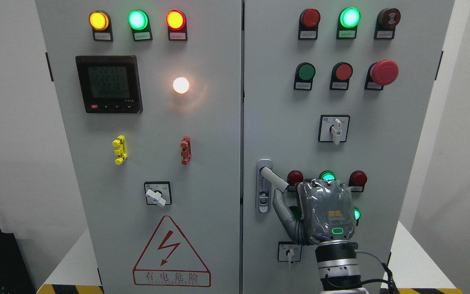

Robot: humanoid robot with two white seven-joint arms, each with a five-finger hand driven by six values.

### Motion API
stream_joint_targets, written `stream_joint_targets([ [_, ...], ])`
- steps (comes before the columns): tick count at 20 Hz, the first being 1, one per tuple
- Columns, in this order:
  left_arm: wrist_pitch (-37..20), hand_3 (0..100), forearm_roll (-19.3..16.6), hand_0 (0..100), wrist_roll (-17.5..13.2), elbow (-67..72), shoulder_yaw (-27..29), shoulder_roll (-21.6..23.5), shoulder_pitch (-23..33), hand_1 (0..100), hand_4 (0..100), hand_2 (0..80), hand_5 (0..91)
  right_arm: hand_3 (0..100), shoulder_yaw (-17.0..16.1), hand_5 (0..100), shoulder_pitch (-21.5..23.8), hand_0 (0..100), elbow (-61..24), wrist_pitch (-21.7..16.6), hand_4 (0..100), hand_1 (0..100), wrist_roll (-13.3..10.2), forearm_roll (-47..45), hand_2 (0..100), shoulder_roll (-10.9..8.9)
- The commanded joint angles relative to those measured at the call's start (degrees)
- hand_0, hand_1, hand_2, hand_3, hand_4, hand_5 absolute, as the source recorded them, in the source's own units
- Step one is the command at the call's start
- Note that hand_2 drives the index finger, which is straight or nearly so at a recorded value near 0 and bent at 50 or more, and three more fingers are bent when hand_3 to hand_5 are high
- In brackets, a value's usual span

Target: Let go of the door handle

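A grey electrical cabinet [202,122] fills most of the frame, split by a vertical seam at centre into two doors, the left door [149,171] and the right door [382,134], and standing on a white desk [418,261] whose corners show at lower left and lower right. White wall leaves open room on both sides of the cabinet, wider at the left. On the left door sit one black digital meter [109,84] at upper left, one red-bordered triangular warning sign [171,253] at the bottom, three lit indicator lamps [137,19] across the top, one glowing white lamp [180,85] beside the meter, one yellow clip [119,149], one red clip [185,150] and one rotary switch [158,194]. The right door carries three lamps along its top, then a green button, a red button and one red mushroom stop button [384,72], with a selector switch [334,128] below them. The right hand [320,210] rises from the bottom edge right of centre, back toward the camera, partly covering a lower row of lamps. Its fingers curl at the outer end of the silver door handle [272,177], which juts diagonally from its latch plate near the seam; the thumb [282,208] stretches below the handle, and whether it touches is unclear.
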Motion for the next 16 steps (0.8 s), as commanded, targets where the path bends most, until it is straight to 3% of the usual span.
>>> stream_joint_targets([
  [1, 0.0, 0, 0.0, 12, 0.0, 0.6, 0.1, 0.0, -0.2, 39, 0, 0.0, 0.0, 100, -0.1, 97, -0.1, 56, -0.1, 0.1, 100, 7, 0.0, -0.6, 100, -0.06],
  [16, 0.0, 0, -0.1, 12, 0.0, 0.6, 0.1, 0.0, -0.2, 39, 0, 0.0, 0.0, 100, -0.1, 97, -0.1, 56, 0.0, 0.6, 100, 7, 0.0, -0.6, 100, -0.06],
])
